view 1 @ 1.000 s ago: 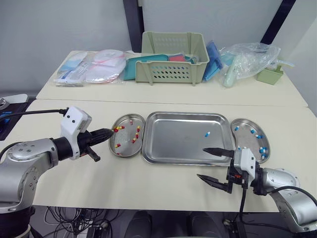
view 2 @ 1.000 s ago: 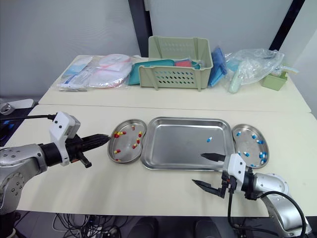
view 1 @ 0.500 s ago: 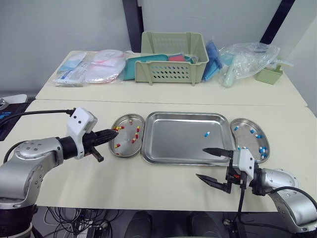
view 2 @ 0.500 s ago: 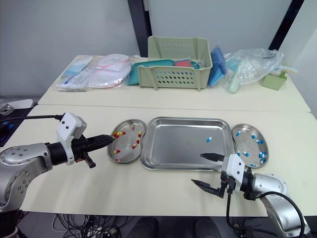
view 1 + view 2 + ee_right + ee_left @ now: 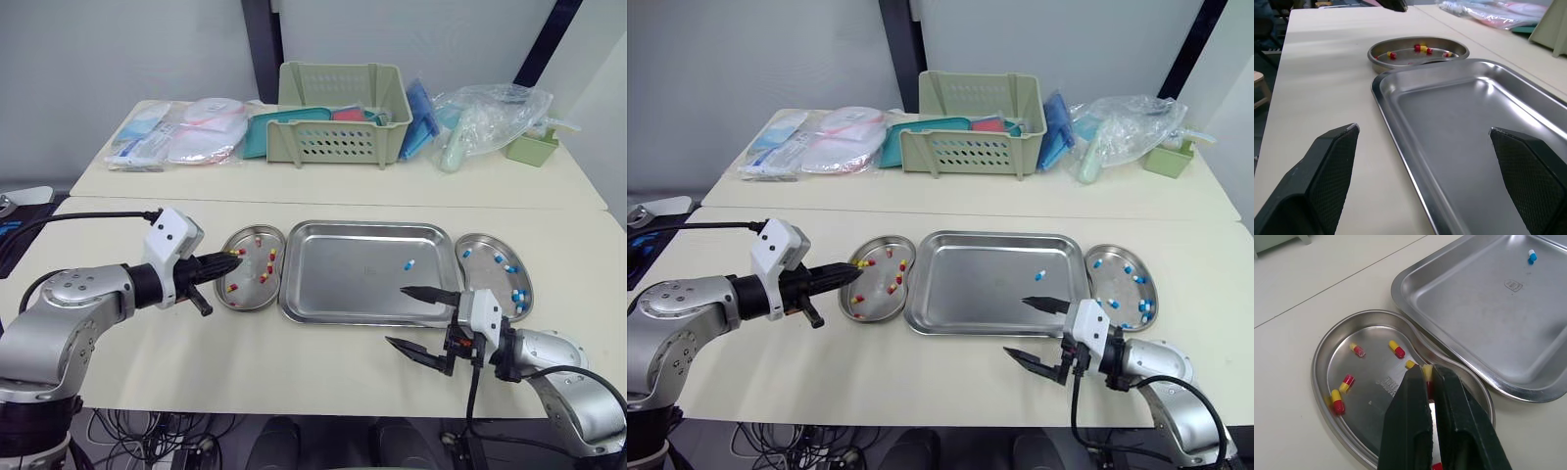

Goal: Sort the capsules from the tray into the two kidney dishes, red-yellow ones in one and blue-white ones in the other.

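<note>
Left eye view: a steel tray is seen in the middle of the bench, with one kidney dish touching each of its short sides. In the left kidney dish several red-yellow capsules are scattered. In the right kidney dish several blue-white capsules are lying. One single blue-white capsule is found in the tray, near its right end. The left gripper is held low over the left kidney dish. The right gripper is placed at the front right corner of the tray, one finger over the tray rim and the other over the bare bench. On a second bench behind, a green basket is standing.

Left wrist view: the two black fingers are pressed almost together, and a held red-yellow capsule is clamped between their tips, its yellow end outward. Under them the left kidney dish is seen, with loose capsules on its floor, and beside it the tray.

Right wrist view: the fingers are spread wide with nothing between them. The front edge of the tray runs between them, and the dish with the red-yellow capsules is seen beyond it.
</note>
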